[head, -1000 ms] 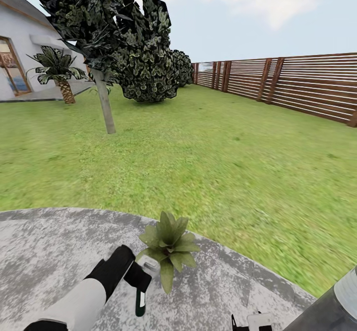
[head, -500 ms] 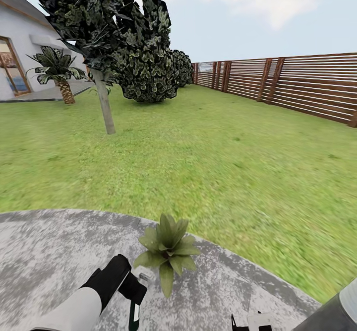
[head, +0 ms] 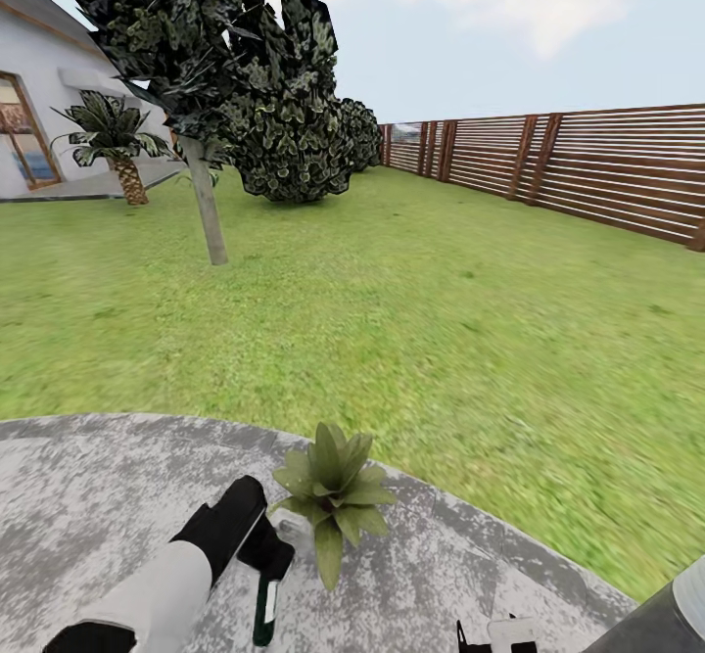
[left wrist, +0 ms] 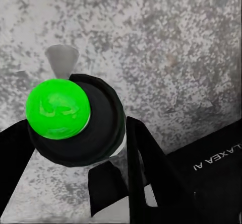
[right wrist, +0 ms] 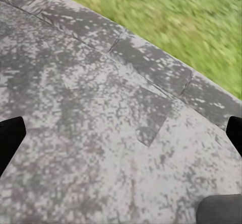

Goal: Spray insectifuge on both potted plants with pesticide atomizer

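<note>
The left gripper (head: 262,557), clamped on the pesticide atomizer (head: 264,611), has risen slightly since half a second ago, closing on the potted plant (head: 333,485) at its two o'clock on the patio (head: 88,496). The right gripper's (right wrist: 121,133) fingers (right wrist: 10,136) are spread wide over bare stone.
</note>
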Robot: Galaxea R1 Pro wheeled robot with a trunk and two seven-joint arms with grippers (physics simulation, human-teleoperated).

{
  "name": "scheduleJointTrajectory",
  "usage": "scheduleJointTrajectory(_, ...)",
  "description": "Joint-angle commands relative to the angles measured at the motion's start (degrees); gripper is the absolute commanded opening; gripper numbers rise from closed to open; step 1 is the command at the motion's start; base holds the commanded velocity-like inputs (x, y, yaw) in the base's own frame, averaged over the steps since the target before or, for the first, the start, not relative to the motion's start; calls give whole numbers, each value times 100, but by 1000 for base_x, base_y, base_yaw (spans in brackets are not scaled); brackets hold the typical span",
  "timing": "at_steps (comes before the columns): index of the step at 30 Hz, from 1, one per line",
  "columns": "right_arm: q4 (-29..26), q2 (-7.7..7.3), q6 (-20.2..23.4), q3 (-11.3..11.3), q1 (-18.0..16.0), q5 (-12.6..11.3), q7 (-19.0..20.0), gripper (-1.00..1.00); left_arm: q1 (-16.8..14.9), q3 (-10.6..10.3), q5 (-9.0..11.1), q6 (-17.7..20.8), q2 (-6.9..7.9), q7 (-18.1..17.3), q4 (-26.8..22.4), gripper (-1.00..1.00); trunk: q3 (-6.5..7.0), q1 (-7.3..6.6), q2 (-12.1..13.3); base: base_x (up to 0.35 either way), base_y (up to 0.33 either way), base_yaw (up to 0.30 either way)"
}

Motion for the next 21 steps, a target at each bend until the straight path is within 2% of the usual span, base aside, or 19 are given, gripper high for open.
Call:
scheduleJointTrajectory(1,5,1,-5,-7,-3,61,-53,100,-140,-61,-54,122,-5,-73,-15,-100,-6,-1,-2,0,0,0)
scheduleJointTrajectory(3,7,0,-5,-7,-3,61,-53,100,-388,-133,-48,214,-48,-185,-23,-100,-6,-1,-2,0,0,0)
scheduleJointTrajectory(6,11,0,-5,-7,-3,61,-53,100,-469,-197,-54,249,-148,-393,-16,-100,-6,-1,-2,0,0,0)
scheduleJointTrajectory(8,13,2,-5,-7,-3,61,-53,100,-480,-269,-49,321,-156,-435,10,-100,-6,-1,-2,0,0,0)
scheduleJointTrajectory(14,14,0,-5,-2,-3,61,-51,100,-367,-353,-46,302,-148,-456,65,-100,-6,-1,-2,0,0,0)
scheduleJointTrajectory(17,14,0,-5,-1,-3,61,-52,100,-170,-446,-47,264,-168,-462,68,-100,-6,-1,-2,0,0,0)
scheduleJointTrajectory(21,14,0,-5,-4,-3,62,-48,100,-42,-495,-39,232,-262,-562,62,-100,-6,-1,-2,0,0,0)
